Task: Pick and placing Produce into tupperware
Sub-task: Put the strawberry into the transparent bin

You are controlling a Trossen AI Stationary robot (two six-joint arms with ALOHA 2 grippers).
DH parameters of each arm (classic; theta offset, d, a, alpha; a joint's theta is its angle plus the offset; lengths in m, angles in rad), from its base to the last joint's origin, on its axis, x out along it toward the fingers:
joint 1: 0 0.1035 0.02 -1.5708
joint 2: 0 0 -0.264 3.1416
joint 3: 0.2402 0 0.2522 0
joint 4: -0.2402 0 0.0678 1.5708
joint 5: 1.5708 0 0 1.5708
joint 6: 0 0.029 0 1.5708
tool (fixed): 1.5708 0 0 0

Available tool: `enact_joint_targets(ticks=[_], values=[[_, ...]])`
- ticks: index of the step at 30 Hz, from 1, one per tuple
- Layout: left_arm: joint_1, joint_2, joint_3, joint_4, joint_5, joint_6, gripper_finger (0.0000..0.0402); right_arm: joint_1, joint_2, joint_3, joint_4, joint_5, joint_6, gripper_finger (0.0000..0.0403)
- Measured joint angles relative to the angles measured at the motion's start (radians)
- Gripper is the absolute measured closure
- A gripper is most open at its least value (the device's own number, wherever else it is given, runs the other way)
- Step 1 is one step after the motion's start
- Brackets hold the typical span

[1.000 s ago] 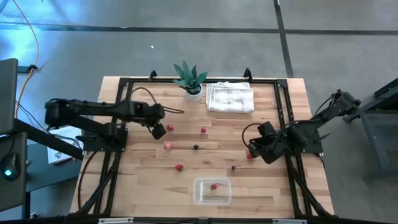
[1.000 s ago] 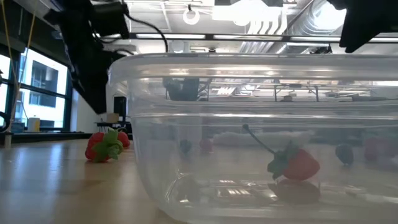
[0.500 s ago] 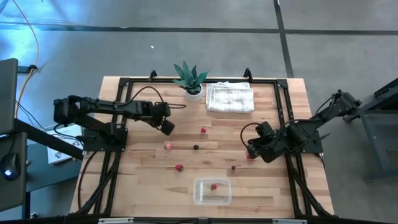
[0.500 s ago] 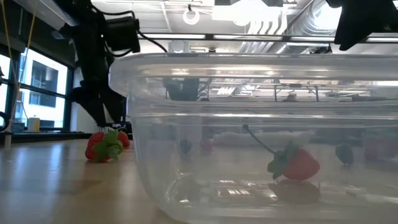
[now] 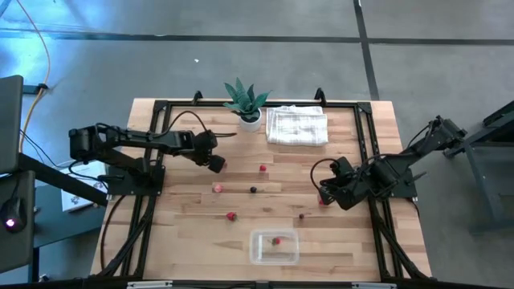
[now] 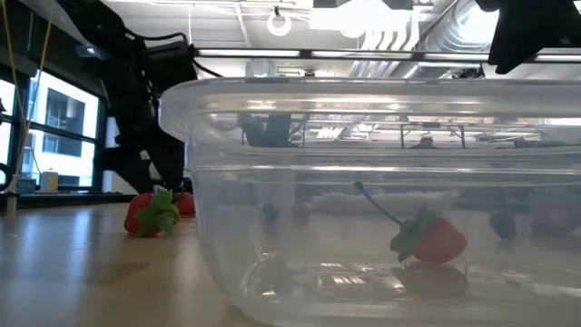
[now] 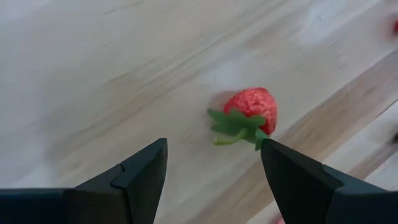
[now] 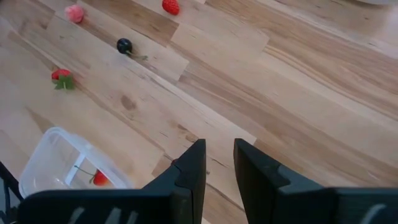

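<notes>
Moved: the left gripper has shifted a little toward the lower right of the high view since one second ago and has come down close to a red strawberry; the right arm has stayed where it was.
Left gripper: left of centre in the high view, low over the table. Its fingers stand wide apart, with the strawberry beyond their tips, and I cannot tell if they touch it.
Right gripper: at the right side of the high view, well above the boards; the fingers are narrow, with only a small gap, and hold nothing.
Tupperware: low centre of the high view, with one red stemmed piece inside.
Produce on the table: a red piece, a pinkish piece, a dark piece, another red strawberry and a small dark piece, all well apart.
Other things: potted plant and white cloth at the top centre.
</notes>
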Motion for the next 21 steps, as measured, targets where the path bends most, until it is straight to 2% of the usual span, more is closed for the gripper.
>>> enact_joint_targets(ticks=[9, 16, 21], values=[[0.0, 0.0, 0.0, 0.086, 0.0, 0.0, 0.0153, 0.0, 0.0, 0.0, 0.002, 0.0, 0.006, 0.0329], [0.0, 0.0, 0.0, 0.085, 0.044, 0.004, 0.0153, 0.0, 0.0, 0.0, 0.002, 0.0, 0.007, 0.0329], [-0.001, 0.0, 0.0, 0.079, 0.037, 0.009, 0.0153, 0.0, 0.0, 0.0, 0.003, 0.0, 0.007, 0.0329]])
